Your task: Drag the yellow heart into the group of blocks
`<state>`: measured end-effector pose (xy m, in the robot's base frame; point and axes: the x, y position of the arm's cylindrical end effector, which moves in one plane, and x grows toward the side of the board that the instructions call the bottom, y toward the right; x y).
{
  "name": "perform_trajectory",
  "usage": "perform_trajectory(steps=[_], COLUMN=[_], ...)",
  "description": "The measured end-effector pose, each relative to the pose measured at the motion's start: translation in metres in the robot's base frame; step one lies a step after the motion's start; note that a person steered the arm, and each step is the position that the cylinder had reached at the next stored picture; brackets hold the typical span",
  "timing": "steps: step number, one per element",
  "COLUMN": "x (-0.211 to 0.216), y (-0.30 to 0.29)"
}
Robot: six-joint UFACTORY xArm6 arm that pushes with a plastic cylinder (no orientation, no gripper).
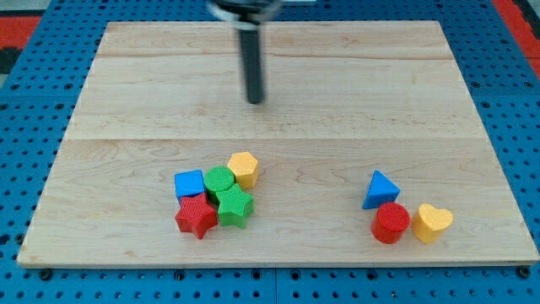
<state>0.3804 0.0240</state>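
Observation:
The yellow heart [433, 222] lies near the view's bottom right, touching a red cylinder [391, 223] on its left. A blue triangle [380, 189] sits just above the red cylinder. The group of blocks is at bottom centre-left: a blue cube [189, 183], a green cylinder [219, 181], a yellow hexagon [244, 169], a green star [235, 207] and a red star [197, 216], packed together. My tip [255, 101] is in the upper middle of the board, far from all blocks, above the group.
The wooden board [278, 76] rests on a blue pegboard table [25, 118]. The yellow heart lies close to the board's right and bottom edges.

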Motion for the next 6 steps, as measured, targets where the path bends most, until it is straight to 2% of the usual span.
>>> perform_trajectory(steps=[1,2,3,4,6], x=[0.056,0.146,0.169,0.212,0.175], y=[0.102,0.169,0.244,0.233,0.106])
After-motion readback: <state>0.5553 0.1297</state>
